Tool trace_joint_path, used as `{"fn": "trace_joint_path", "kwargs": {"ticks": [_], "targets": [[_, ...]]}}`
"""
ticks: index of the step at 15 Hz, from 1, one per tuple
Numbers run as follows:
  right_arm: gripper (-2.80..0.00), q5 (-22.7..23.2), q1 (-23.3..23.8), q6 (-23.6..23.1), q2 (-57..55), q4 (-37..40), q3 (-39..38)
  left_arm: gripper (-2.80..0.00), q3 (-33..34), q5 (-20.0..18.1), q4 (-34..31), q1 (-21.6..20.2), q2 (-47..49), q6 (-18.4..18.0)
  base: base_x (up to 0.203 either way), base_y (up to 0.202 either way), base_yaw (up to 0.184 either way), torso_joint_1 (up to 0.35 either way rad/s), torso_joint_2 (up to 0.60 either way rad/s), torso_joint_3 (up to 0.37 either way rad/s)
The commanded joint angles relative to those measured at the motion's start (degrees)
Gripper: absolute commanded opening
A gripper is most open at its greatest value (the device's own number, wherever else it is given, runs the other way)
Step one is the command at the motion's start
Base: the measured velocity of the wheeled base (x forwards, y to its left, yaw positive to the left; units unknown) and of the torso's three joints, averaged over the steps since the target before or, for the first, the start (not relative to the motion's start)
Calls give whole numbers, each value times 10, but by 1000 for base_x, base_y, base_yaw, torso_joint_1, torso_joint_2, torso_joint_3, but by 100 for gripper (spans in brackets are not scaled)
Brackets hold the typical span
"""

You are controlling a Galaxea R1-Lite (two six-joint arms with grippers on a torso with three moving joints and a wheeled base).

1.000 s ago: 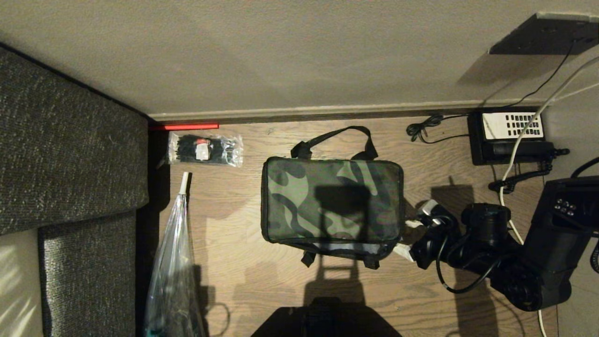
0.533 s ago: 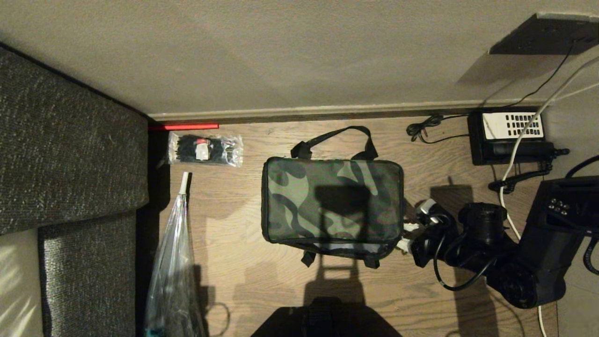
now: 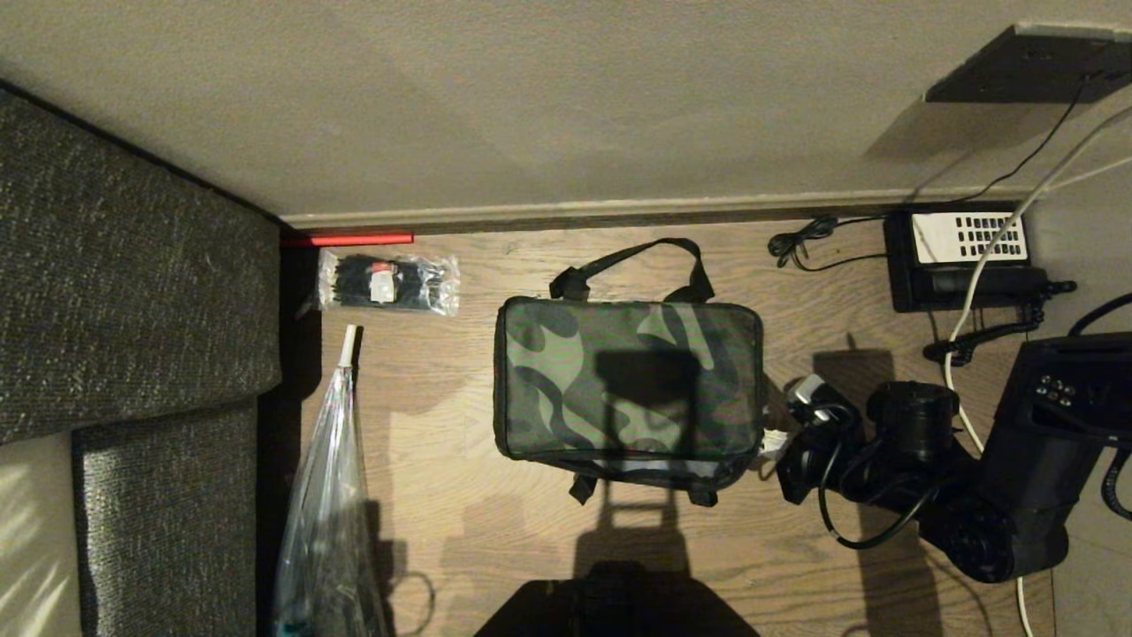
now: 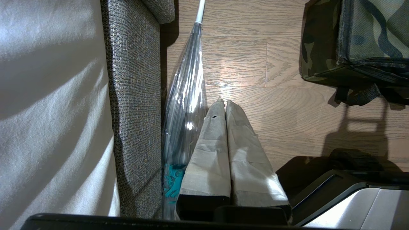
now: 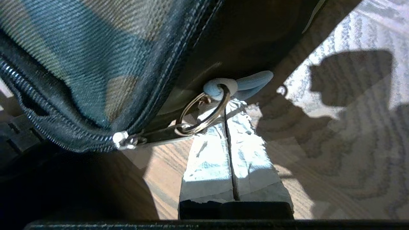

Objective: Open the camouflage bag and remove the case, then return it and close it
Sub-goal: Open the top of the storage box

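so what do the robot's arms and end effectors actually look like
The right arm is bulky, matte black, built of rounded joint housings, with a thin black cable looping loose along it. Both end effectors, left and right, have two long tapering fingers wrapped in pale, wrinkled tape on black bases.

Camouflage bag (image 3: 628, 389): boxy, green-and-black, black edge trim, lying flat and partly unzipped on the wood floor at mid-frame of the head view. Black webbing handle (image 3: 632, 261) splayed flat toward 12 o'clock. Zipper pull (image 5: 150, 136) with metal ring (image 5: 203, 111) at the 4 o'clock corner. Case not visible.
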State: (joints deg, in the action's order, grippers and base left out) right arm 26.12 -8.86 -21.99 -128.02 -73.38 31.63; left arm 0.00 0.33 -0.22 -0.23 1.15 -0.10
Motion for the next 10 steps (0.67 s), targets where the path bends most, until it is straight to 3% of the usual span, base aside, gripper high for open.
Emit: {"fn": "trace_joint_path", "kwargs": {"ticks": [1,10], "targets": [[-280,2,1,-2,10,-2,-5,-280,2,0,0,0,1,0,0,0,0,0,0,0],[-280,-1,41,2,42,6,-18,-280,2,0,0,0,2,0,0,0,0,0,0,0]]}}
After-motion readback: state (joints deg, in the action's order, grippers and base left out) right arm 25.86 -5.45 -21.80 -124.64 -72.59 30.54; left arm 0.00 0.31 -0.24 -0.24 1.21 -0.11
